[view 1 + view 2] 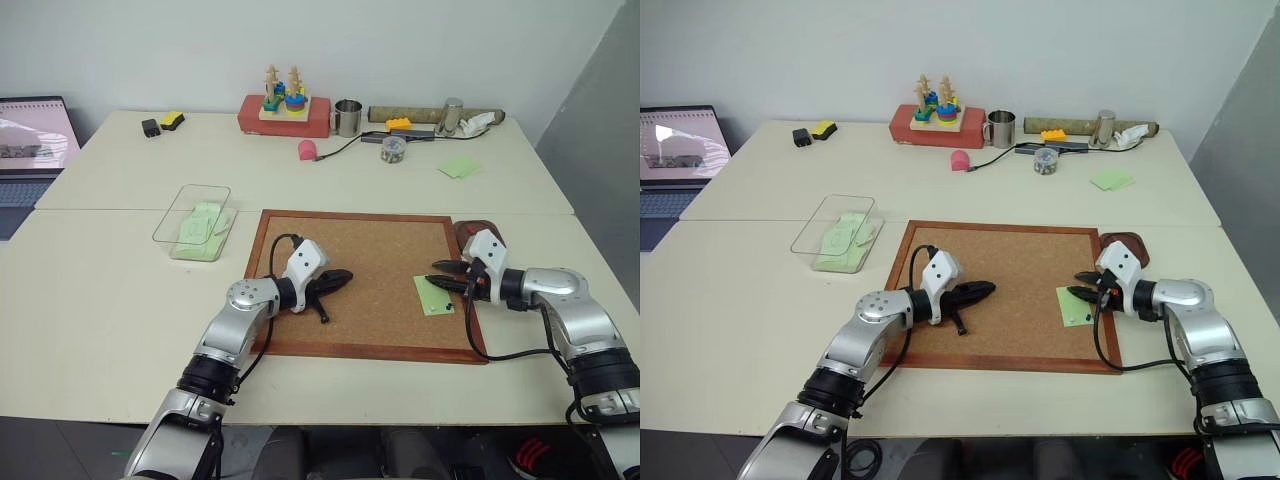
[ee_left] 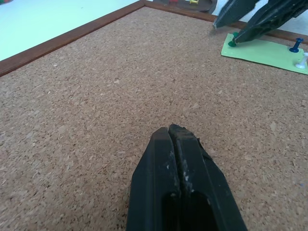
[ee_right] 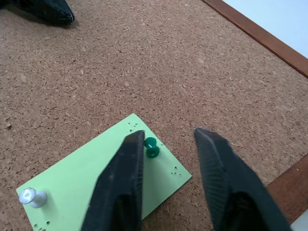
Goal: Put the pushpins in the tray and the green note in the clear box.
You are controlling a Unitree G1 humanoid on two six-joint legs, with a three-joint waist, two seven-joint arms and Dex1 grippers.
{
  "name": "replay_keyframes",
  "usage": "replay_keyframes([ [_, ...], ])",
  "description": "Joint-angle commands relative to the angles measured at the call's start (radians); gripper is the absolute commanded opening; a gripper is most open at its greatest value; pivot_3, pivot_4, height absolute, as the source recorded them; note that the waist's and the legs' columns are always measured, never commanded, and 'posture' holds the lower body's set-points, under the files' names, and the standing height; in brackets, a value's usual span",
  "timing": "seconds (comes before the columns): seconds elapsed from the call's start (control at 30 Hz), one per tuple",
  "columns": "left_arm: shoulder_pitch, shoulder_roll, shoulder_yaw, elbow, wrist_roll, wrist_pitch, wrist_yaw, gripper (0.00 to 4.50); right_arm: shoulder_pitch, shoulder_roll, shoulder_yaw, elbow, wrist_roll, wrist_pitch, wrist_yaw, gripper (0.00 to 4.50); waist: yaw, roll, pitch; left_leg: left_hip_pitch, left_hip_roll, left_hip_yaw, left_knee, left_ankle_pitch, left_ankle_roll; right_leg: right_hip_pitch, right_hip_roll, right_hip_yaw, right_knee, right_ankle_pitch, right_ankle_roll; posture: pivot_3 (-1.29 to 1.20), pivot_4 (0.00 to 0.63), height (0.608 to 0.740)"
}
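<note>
The counter (image 1: 120, 300) carries a corkboard (image 1: 365, 262), with the clear box (image 1: 193, 222) off its far left corner, already holding pale green paper, and the dark tray (image 1: 478, 232) at its far right corner. The green note (image 3: 103, 180) lies near the board's right edge, pinned at three places: a green pushpin (image 3: 151, 147) at one corner, a blue pushpin (image 2: 295, 45) and a white pin (image 3: 32, 197) at the other end.

The left gripper (image 2: 174, 134) rests closed and empty at mid-board. The right gripper (image 3: 166, 137) stands with its fingers apart over the note's corner; the green pushpin sits just at the inner face of one finger (image 3: 126, 168), not centred.

The main risk, as I judge it, is an off-centre pinch: the small head could squirt sideways, tilt, or be missed. Lifting it could also tug or tear the note, since two pins hold the other end.
</note>
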Motion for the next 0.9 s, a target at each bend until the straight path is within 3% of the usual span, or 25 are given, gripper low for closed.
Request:
replay_keyframes([
  [0.03, 0.020, 0.004, -0.004, -0.006, 0.016, 0.015, 0.007, 0.00, -0.012, -0.010, -0.023, -0.023, 0.002, -0.010, 0.010, 0.49, 0.000, 0.000, 0.000, 0.000, 0.000, 0.000, 0.000, 0.000, 0.000, 0.000, 0.000, 0.000, 0.000, 0.000, 0.000, 0.00, 0.150, 0.740],
  [0.13, 0.023, 0.005, -0.005, -0.010, 0.018, 0.018, 0.008, 0.00, -0.011, -0.012, -0.027, -0.038, 0.008, -0.002, 0.019, 0.02, 0.000, 0.000, 0.000, 0.000, 0.000, 0.000, 0.000, 0.000, 0.000, 0.000, 0.000, 0.000, 0.000, 0.000, 0.000, 0.00, 0.150, 0.740],
  [0.9, 0.049, 0.002, -0.019, -0.023, 0.035, 0.037, 0.020, 0.00, 0.011, -0.031, -0.069, -0.169, 0.042, 0.049, 0.034, 0.02, -0.002, 0.000, 0.000, 0.000, 0.000, 0.000, 0.000, 0.000, 0.000, 0.000, 0.000, 0.000, -0.001, 0.000, 0.001, 0.00, 0.150, 0.740],
])
